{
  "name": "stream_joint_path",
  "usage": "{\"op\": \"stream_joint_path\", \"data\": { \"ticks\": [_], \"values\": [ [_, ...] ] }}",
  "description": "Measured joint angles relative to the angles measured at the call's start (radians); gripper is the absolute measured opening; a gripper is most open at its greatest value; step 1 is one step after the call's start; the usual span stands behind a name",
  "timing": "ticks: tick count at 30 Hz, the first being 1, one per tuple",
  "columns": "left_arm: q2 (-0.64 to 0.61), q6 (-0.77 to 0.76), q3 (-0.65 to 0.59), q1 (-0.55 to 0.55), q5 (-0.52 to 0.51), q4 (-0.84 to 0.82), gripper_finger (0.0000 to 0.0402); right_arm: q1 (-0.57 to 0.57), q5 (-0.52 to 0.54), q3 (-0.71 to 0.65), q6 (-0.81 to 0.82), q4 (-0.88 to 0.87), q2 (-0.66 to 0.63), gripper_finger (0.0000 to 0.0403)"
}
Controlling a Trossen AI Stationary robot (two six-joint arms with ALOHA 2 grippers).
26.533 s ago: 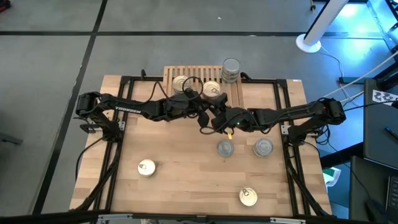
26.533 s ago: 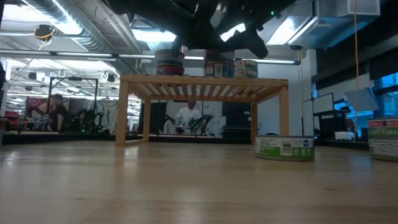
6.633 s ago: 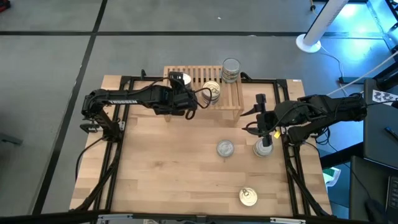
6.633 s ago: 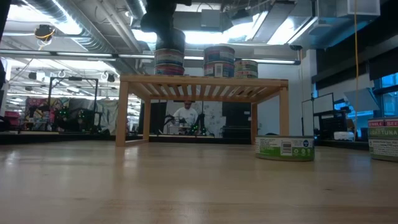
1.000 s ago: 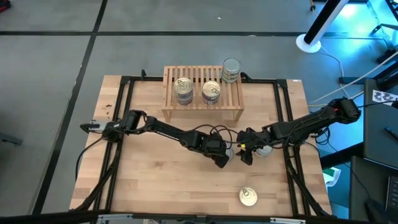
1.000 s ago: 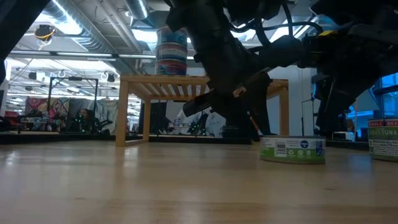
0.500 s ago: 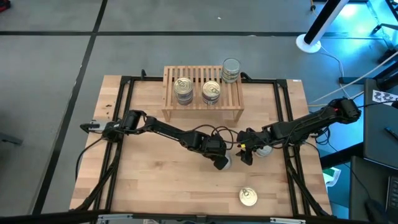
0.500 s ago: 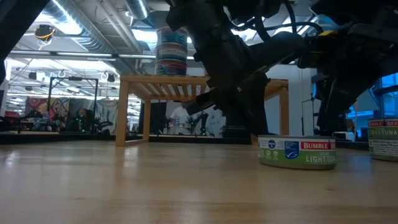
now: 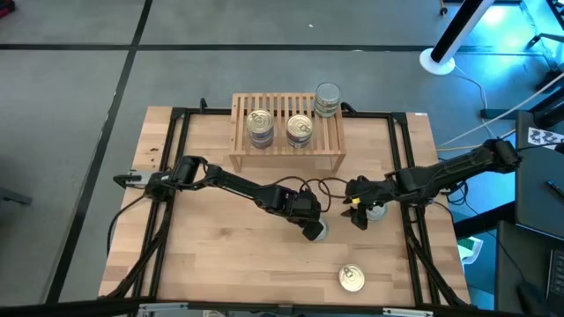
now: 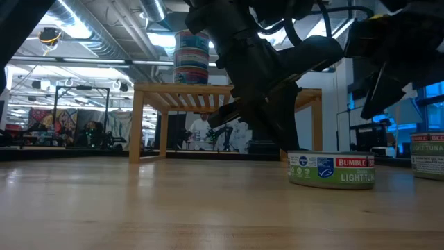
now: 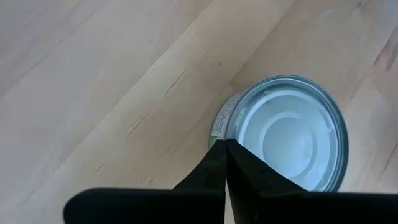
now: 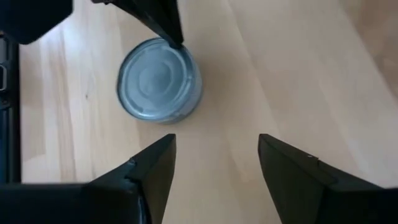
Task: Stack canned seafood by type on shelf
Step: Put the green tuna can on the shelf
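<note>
A silver-lidded can [image 11: 286,134] stands flat on the table near the middle [image 9: 321,231]; its label shows in the low view [image 10: 331,170]. My left gripper [image 11: 225,142] is shut, with its tips at this can's rim. My right gripper [image 12: 214,165] hangs open above the table to the can's right [image 9: 359,216], holding nothing. The shelf [image 9: 286,150] at the far edge carries two stacks of cans [image 9: 259,126] [image 9: 300,129]. A third stack [image 9: 327,99] is at its far right corner. My left gripper meets the can with its shut fingertips [image 12: 173,34] at the lid's rim [image 11: 219,127], on the side toward the table's left. The fingers come slanting down from the left. The can rests flat on the table.
A gold-lidded can [image 9: 352,279] lies near the front edge. Another can [image 9: 376,211] sits partly under my right arm and shows at the low view's right edge [image 10: 428,156]. Bare wood lies to the front left [image 9: 220,264].
The silver-lidded can has slid a little toward the table's near edge and turned about, so a different part of its label faces the low camera. My right gripper has come down and drawn back toward the table's right edge.
</note>
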Motion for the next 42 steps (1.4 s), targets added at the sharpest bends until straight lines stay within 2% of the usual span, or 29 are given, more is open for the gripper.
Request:
{"op": "stream_joint_path", "data": {
  "ticks": [10,17,21,34,42],
  "values": [
    [0.000,0.003,-0.001,0.017,0.003,0.007,0.0000,0.001,0.016,-0.001,0.021,0.015,-0.006,0.0230],
    [0.000,0.023,-0.001,0.031,0.000,0.020,0.0000,0.001,-0.019,-0.132,0.090,0.272,0.017,0.0230],
    [0.001,0.032,-0.001,0.037,-0.001,0.030,0.0000,0.001,-0.019,-0.187,0.112,0.342,0.023,0.0230],
    [0.004,0.119,-0.003,0.040,-0.046,0.096,0.0000,0.000,0.008,-0.198,0.112,0.392,0.048,0.0230],
    [0.004,0.153,-0.003,0.027,-0.086,0.108,0.0000,0.000,0.016,-0.198,0.132,0.448,0.122,0.0230]
  ]
}}
